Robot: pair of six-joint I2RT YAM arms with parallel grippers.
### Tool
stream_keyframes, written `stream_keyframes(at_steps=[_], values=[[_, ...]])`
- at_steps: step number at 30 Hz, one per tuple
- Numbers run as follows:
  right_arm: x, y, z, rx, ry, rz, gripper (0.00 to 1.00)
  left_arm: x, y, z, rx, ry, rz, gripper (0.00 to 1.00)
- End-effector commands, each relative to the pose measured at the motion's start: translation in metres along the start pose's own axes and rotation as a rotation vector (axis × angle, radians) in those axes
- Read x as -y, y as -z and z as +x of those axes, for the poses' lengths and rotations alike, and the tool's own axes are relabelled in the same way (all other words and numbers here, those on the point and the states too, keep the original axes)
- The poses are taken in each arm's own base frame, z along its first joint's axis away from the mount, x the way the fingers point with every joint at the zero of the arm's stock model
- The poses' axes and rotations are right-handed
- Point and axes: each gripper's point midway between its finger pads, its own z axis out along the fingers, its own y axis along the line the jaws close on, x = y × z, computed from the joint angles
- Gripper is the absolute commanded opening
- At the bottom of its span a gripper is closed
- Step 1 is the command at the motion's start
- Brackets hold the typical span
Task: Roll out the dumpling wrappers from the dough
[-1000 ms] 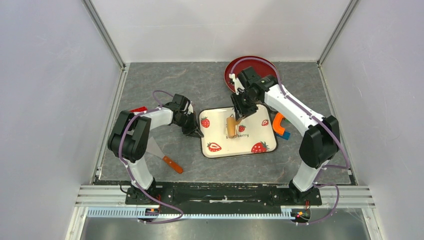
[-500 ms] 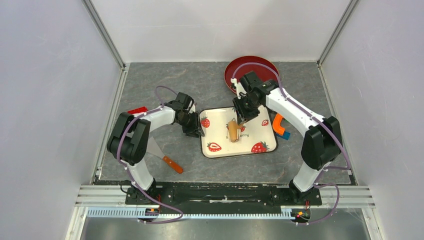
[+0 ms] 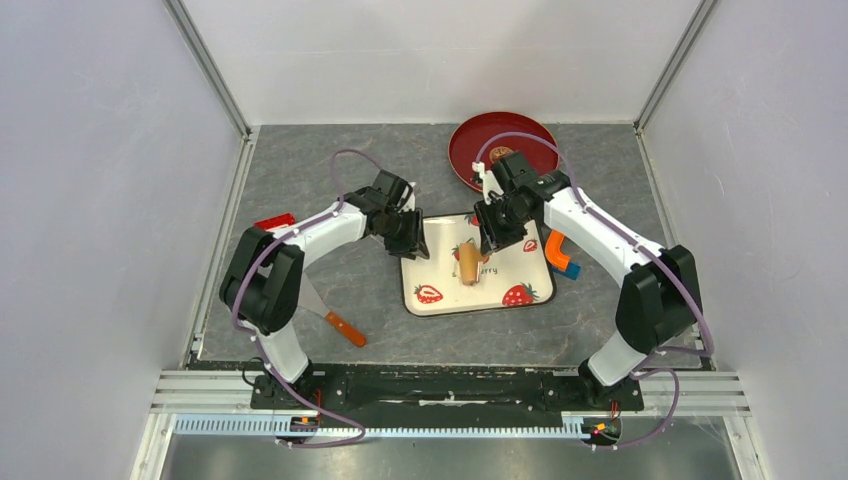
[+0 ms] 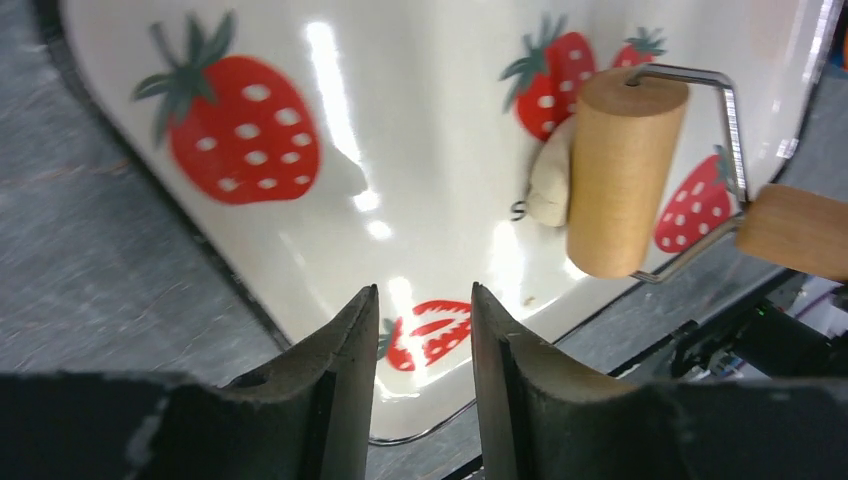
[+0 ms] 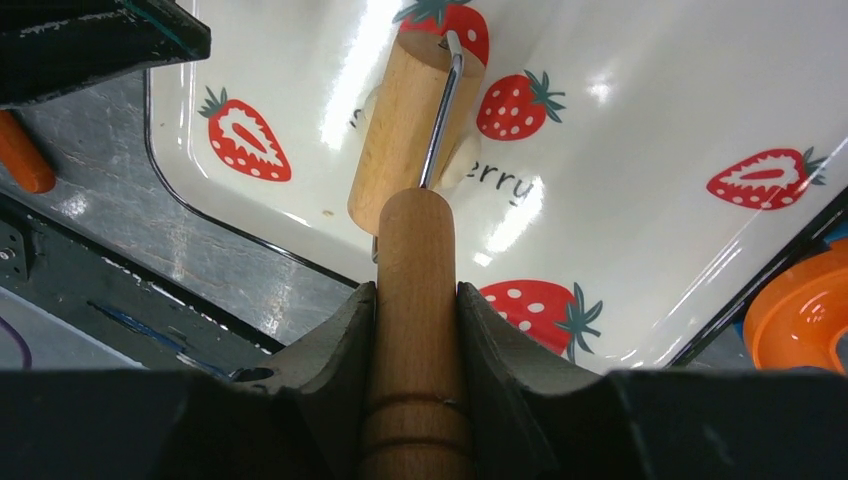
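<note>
left claw (image 4: 420, 305): narrow gap, empty, over strawberry tray (image 4: 430, 110) | right claw (image 5: 415, 300): clamped on handle of roller (image 5: 405, 130), roller on dough (image 4: 548, 185)

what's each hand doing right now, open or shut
Left hand: open, empty, at the strawberry tray's edge.
Right hand: shut on the wooden roller, by its handle.

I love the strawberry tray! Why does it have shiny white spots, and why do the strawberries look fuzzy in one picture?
Left wrist: light mirrors off the glossy tray as white streaks, and the strawberries look smeared. Right wrist: same glare beside the roller, but sharper. Top external: even light, no strong glare.
</note>
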Motion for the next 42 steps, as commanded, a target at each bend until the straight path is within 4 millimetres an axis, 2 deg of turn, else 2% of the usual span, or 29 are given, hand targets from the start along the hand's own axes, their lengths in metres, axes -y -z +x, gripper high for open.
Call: stream_keyframes(at_steps=[1, 6, 11, 16, 20, 23, 28, 34, 42], values=[[0.009, 0.011, 0.000, 0.042, -0.020, 0.022, 0.00, 0.033, -0.006, -0.014, 0.011, -0.073, 0.109, 0.43], [0.022, 0.005, 0.018, 0.027, -0.079, -0.001, 0.00, 0.034, -0.016, -0.010, -0.015, -0.052, 0.100, 0.41], [0.025, 0.007, 0.023, 0.059, -0.126, -0.064, 0.00, 0.031, -0.018, -0.006, -0.020, -0.045, 0.093, 0.41], [0.022, 0.010, 0.021, 0.082, -0.139, -0.116, 0.00, 0.048, -0.020, -0.006, -0.033, -0.050, 0.189, 0.43], [0.021, 0.008, 0.025, 0.083, -0.153, -0.154, 0.00, 0.071, -0.022, -0.005, -0.053, -0.076, 0.285, 0.44], [0.022, 0.007, 0.027, 0.083, -0.166, -0.163, 0.00, 0.084, -0.029, 0.000, -0.090, -0.098, 0.314, 0.45], [0.025, 0.009, 0.026, 0.091, -0.172, -0.163, 0.00, 0.093, -0.048, 0.014, -0.151, -0.123, 0.311, 0.45], [0.026, 0.011, 0.029, 0.087, -0.176, -0.172, 0.00, 0.085, -0.067, 0.014, -0.176, -0.120, 0.236, 0.41], [0.023, 0.024, 0.014, 0.137, -0.173, -0.208, 0.00, 0.066, -0.074, 0.009, -0.171, -0.114, 0.120, 0.21]])
